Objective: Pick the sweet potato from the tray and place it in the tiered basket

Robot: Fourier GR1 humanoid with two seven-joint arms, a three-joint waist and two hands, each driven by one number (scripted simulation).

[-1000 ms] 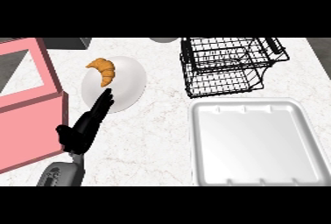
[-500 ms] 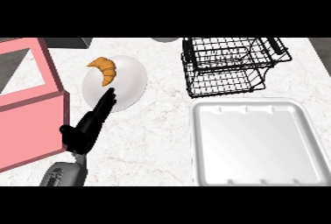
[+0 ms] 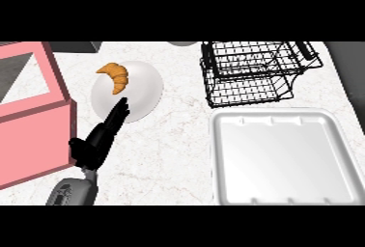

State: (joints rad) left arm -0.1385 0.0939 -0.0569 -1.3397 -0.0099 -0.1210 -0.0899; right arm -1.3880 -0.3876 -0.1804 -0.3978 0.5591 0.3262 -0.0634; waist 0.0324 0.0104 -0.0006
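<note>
Over plate (image 3: 143,89), left hand (image 3: 100,137) open, empty

The white marbled counter (image 3: 182,144) carries four things — a white plate (image 3: 143,91) at ten o'clock, a black wire tiered basket (image 3: 257,72) at one o'clock, a white tray (image 3: 285,157) at four o'clock — and a pink box (image 3: 32,120) at nine o'clock.

Left hand (image 3: 96,140): black, long slender fingers and a thumb
Left forearm (image 3: 71,192): grey, rounded casing with small dark markings
</note>
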